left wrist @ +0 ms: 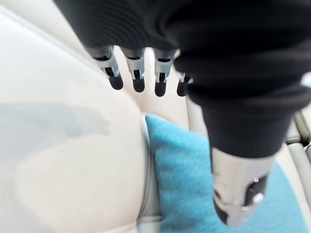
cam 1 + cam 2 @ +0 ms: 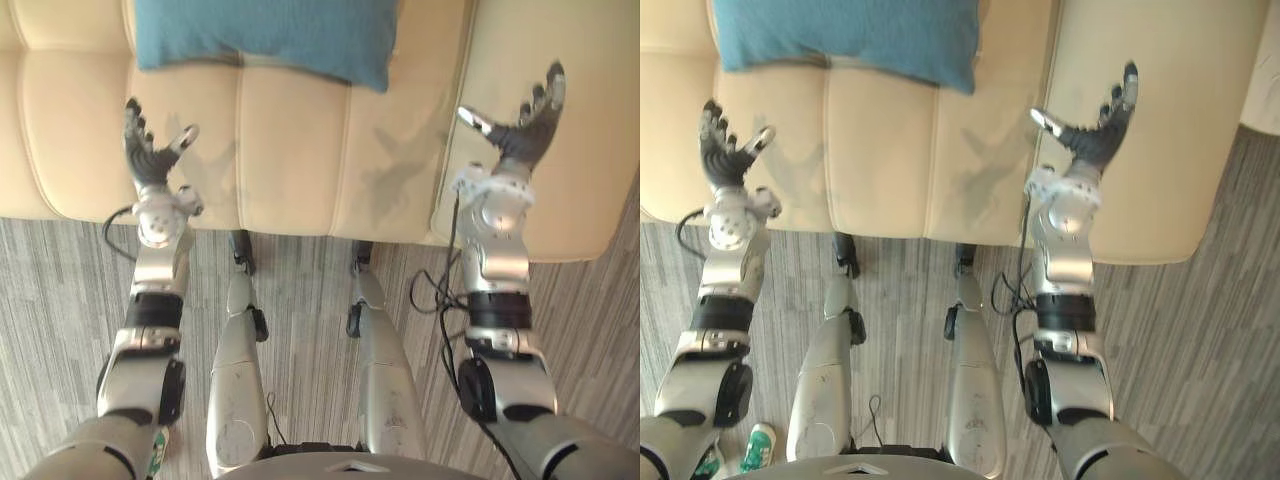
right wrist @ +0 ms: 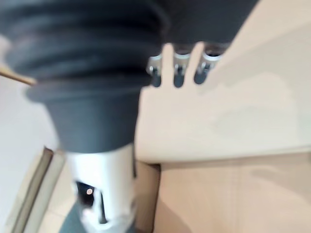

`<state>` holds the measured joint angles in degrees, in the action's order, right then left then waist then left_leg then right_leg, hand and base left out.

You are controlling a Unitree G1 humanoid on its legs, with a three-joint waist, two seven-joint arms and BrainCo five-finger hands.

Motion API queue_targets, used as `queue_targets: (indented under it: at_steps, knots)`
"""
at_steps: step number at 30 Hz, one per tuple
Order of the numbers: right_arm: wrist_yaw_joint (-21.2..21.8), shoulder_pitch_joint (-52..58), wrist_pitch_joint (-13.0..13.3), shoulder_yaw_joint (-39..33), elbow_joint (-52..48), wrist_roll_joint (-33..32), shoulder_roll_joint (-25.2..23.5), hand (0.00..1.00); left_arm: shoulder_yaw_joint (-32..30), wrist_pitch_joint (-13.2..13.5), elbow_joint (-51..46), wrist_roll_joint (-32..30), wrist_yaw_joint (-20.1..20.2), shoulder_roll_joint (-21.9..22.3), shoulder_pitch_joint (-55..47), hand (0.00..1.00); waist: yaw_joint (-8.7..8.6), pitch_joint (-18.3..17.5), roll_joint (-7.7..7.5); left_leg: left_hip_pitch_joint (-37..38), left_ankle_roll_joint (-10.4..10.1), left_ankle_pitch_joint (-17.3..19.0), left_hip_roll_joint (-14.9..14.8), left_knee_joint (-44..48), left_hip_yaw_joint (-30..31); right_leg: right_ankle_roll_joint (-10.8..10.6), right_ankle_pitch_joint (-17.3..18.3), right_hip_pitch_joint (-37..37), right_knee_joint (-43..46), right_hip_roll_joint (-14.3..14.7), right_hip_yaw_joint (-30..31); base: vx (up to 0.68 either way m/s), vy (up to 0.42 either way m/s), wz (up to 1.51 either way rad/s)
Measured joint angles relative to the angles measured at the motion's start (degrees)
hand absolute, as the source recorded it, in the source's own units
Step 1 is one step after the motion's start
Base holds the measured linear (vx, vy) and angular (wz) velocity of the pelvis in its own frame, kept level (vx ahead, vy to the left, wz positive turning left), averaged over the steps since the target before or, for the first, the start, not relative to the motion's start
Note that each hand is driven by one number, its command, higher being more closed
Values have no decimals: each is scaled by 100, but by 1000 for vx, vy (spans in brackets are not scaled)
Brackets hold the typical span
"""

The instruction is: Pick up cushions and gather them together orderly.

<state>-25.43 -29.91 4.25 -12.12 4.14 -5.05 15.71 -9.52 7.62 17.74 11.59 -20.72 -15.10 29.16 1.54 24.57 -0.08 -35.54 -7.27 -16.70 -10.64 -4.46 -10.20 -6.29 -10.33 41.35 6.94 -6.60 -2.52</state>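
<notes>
Cushion [image 2: 270,35] lies on sofa [image 2: 290,150] while left hand [image 2: 148,160] and right hand [image 2: 520,135] hover spread, empty

I read this site as a home living room: a cream padded leather sofa [image 2: 290,150] carries a teal square fabric cushion [image 2: 270,35] and stands on grey wood-plank flooring [image 2: 60,300].

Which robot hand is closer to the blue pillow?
The left hand, open just below the blue pillow's corner. The right hand is open too, but farther off to the side.
</notes>
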Motion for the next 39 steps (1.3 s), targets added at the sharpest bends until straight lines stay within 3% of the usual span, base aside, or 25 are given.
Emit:
queue_targets:
  at_steps: [2, 5, 8, 11, 15, 19, 24, 26, 27, 28, 29, 30, 31, 32, 33, 34, 35, 36, 37, 38, 39]
  knots:
    - [208, 703, 78, 21, -406, 33, -81, 0, -170, 65, -448, 61, 85, 157, -671, 0, 21, -22, -2, 399, -2, 81, 2, 0, -22, 15, 222, -287, 233, -14, -3, -25, -39, 1]
    - [580, 1872, 167, 144, -578, 83, -434, 0, -179, 136, -589, 132, 292, 606, -1749, 0, 36, -351, -32, 953, 36, 321, -9, 119, -18, 35, 600, -789, 478, -35, -51, 33, -57, 9]
    - [898, 2764, 168, 364, -492, 106, -725, 0, -171, 110, -520, 215, 520, 1012, -2556, 0, 57, -650, -61, 1300, 32, 746, -31, 618, -13, 29, 796, -1334, 554, -89, -118, 87, -50, 4]
    - [1298, 3509, 145, 482, 249, 472, -1009, 0, -147, 0, 3, 214, 861, 1277, -3288, 0, 72, -1113, -75, 1853, 11, 1177, -45, 980, -40, 26, 958, -2040, 481, -107, -115, 114, -5, -3]
    - [1606, 3770, 9, 344, 1709, 740, -1288, 0, -169, -139, 1123, 154, 1180, 1356, -3616, 0, 58, -1537, -93, 2332, -21, 1374, -41, 1010, -84, 25, 951, -2667, 133, -107, -119, 101, 24, -6]
    - [1772, 3803, -136, 2, 3321, 753, -1569, 0, -571, -305, 2643, 55, 1284, 1473, -3652, 0, 49, -1898, -221, 2873, -88, 1400, -4, 647, -331, 16, 715, -3140, -438, -83, 36, 63, 26, -24]
    - [1787, 3823, -242, -274, 4299, 685, -1563, 0, -643, -462, 3436, -284, 1278, 1432, -3642, 0, 48, -1915, -255, 3176, -135, 1524, -19, 742, -558, -10, 563, -3346, -424, -71, 132, 42, 14, -27]
    - [1786, 3781, -280, -274, 4460, 526, -1562, 0, -671, -479, 3475, -352, 1273, 1447, -3596, 0, 39, -1904, -258, 3150, 5, 1706, -35, 1002, -554, 73, 534, -3297, -162, -76, -1, -51, 3, -21]
    - [1790, 3760, -281, -312, 4521, 515, -1526, 0, -680, -477, 3468, -427, 1275, 1488, -3593, 0, 88, -1937, -182, 3149, 55, 1748, -178, 1032, -557, 171, 481, -3309, -117, -1, -14, -120, -4, -19]
    - [1784, 3582, -280, -442, 4590, 431, -1601, 0, -783, -468, 3460, -506, 1274, 1526, -3561, 0, 53, -1894, -112, 3135, 35, 1698, -265, 1069, -550, 322, 1249, -2859, 1518, -60, -167, -112, -6, -1]
    - [1783, 3574, -272, -438, 4616, 419, -1600, 0, -784, -462, 3456, -510, 1274, 1506, -3553, 0, 28, -1898, -165, 3125, 28, 1657, -244, 1083, -506, 301, 1538, -2722, 2246, -118, -181, -87, -85, 55]
    - [1784, 3591, -281, -429, 4702, 417, -1611, 0, -781, -460, 3450, -519, 1275, 1456, -3550, 0, 24, -1918, -307, 3089, 14, 1620, -176, 1164, -308, 169, 1868, -2673, 3550, -249, -179, -90, -150, 84]
    - [1783, 3580, -281, -418, 4904, 418, -1645, 0, -811, -478, 3464, -520, 1272, 1425, -3606, 0, 62, -1985, -422, 3003, -79, 1545, -106, 1236, -139, 83, 1893, -2746, 3802, -310, -178, -103, -172, 76]
    - [1782, 3563, -291, -412, 4931, 420, -1662, 0, -853, -480, 3476, -517, 1269, 1406, -3613, 0, 99, -1997, -445, 3004, -76, 1509, -49, 1221, -110, 23, 1920, -2748, 3711, -297, -204, -78, -134, 33]
    - [1778, 3503, -291, -396, 4917, 428, -1654, 0, -920, -484, 3480, -510, 1251, 1524, -3538, 0, 232, -2051, -421, 2875, 34, 1373, -67, 1079, -63, -13, 1946, -2768, 3268, -165, -303, -69, -73, -7]
    - [1769, 3397, -293, -389, 4916, 432, -1594, 0, -913, -486, 3479, -509, 1236, 1610, -3529, 0, 306, -2079, -237, 2740, 94, 1292, -68, 1031, -65, 8, 1982, -2858, 2795, -49, -308, -159, -56, -26]
    - [1740, 3206, -293, -379, 4898, 431, -1522, 0, -861, -473, 3475, -506, 1231, 1711, -3529, 0, 338, -2063, -111, 2481, 43, 1097, -105, 1005, -139, 156, 2240, -2923, 2273, -7, -377, -182, -40, -21]
    - [1736, 3130, -295, -366, 4907, 430, -1544, 0, -826, -473, 3487, -505, 1224, 1664, -3484, 0, 327, -2016, -143, 2383, 27, 1057, -59, 1026, -173, 194, 2365, -2932, 2110, -81, -460, -250, -75, -12]
    - [1737, 2973, -307, -356, 4924, 431, -1565, 0, -766, -480, 3602, -505, 1212, 1614, -3335, 0, 332, -1895, -72, 2251, 34, 986, -62, 1042, -153, 171, 2423, -2965, 1760, -49, -528, -250, -91, 7]
    - [1729, 2948, -319, -350, 4867, 431, -1571, 0, -648, -483, 3636, -505, 1210, 1640, -3324, 0, 310, -1778, 139, 2273, 50, 948, -222, 1014, -91, 224, 2230, -3161, 1456, 145, -647, -264, -66, 5]
    - [1727, 2956, -319, -332, 4852, 432, -1576, 0, -614, -483, 3639, -505, 1210, 1651, -3333, 0, 307, -1783, 161, 2280, 44, 953, -248, 1014, -85, 240, 2215, -3178, 1432, 170, -665, -244, -25, 15]
